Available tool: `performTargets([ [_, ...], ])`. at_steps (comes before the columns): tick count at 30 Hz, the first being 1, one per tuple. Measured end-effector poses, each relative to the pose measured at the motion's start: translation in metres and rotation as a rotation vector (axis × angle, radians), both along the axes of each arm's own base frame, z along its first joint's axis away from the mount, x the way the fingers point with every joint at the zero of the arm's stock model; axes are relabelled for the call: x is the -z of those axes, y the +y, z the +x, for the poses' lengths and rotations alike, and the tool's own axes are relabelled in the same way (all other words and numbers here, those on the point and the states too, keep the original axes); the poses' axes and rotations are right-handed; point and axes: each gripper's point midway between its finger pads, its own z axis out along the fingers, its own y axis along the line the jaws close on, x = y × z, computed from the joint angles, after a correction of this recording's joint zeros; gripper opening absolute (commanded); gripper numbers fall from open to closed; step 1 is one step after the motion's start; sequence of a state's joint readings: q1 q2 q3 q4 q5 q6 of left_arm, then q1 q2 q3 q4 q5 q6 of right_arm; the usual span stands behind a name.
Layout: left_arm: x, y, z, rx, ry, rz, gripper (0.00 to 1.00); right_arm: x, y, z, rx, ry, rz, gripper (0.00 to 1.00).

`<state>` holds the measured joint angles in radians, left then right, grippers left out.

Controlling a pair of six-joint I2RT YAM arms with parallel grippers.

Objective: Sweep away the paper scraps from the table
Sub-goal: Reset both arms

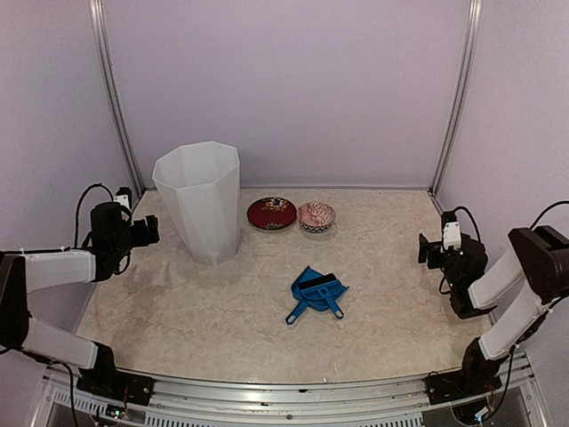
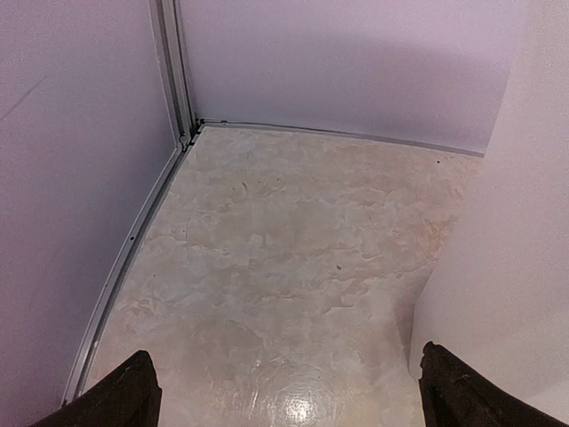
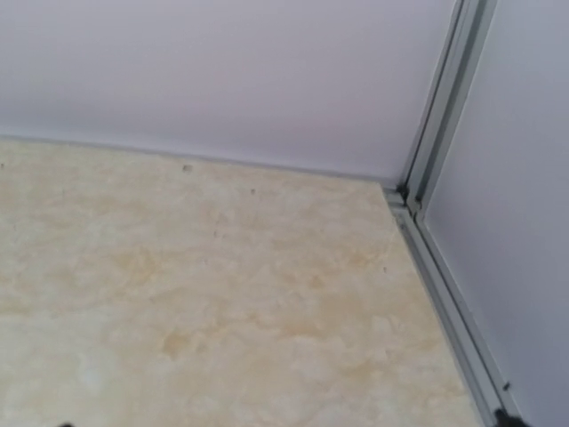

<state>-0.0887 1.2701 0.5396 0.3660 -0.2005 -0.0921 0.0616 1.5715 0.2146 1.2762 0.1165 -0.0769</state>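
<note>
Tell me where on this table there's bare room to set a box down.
Widest bare patch: the near half of the table, from the dustpan down to the front edge. Also free: the right side, between the pink bowl and the right hand. Crowded: back left, where the bin stands close to the left hand and the red bowl.

Lab cell: walled, metal-framed table [image 1: 400, 302]

- Left arm [image 1: 55, 269]: white-cased links, black joints, a thin black cable [image 1: 82, 203] looping above the wrist.
- Right arm [image 1: 520, 298]: the same white links and black joints, with a small white block [image 1: 452, 235], perhaps a camera, on its wrist.
- Fingers [image 2: 124, 398]: dark, matte, with blunt tips.
- Bases [image 1: 114, 384]: black.
</note>
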Motion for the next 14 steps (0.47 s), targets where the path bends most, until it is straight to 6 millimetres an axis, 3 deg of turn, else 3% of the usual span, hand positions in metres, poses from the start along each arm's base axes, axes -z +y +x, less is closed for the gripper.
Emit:
performTargets([
  [7, 0.038, 0.019, 0.003, -0.011, 0.010, 0.001, 0.99, -0.012, 0.000, 0.001, 0.000, -0.051, 0.019, 1.00],
  [14, 0.021, 0.009, 0.014, 0.055, -0.107, 0.011, 0.99, -0.014, 0.000, 0.001, 0.000, -0.060, 0.022, 1.00],
])
